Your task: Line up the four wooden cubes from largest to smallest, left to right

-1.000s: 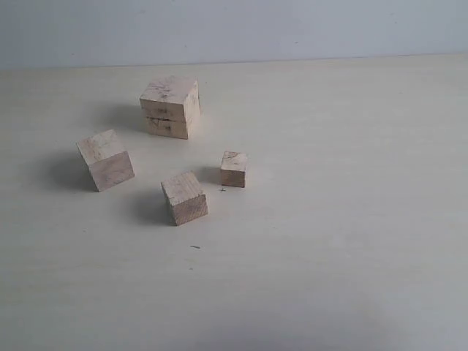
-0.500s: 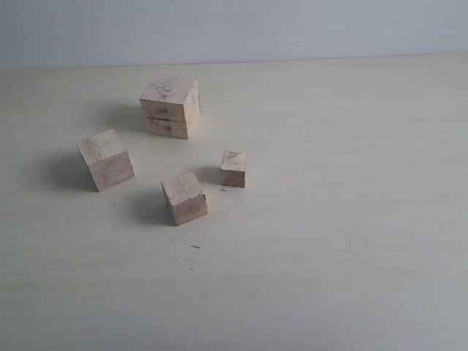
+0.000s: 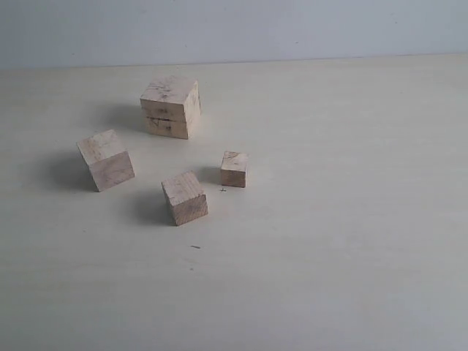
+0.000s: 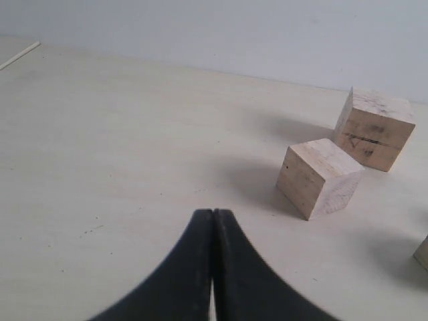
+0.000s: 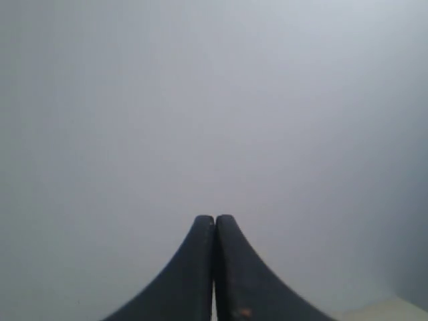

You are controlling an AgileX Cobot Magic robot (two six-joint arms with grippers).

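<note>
The left gripper point(image 4: 213, 214) and right gripper point(image 5: 215, 219) are both squeezed together, so open wide before grabbing the biggest cube point(image 3: 170, 107).

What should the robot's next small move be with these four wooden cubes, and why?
Probably open the right gripper and reach toward the cubes: the jaws are shut on nothing, and the largest cube sits at the back, not at the left end.
</note>
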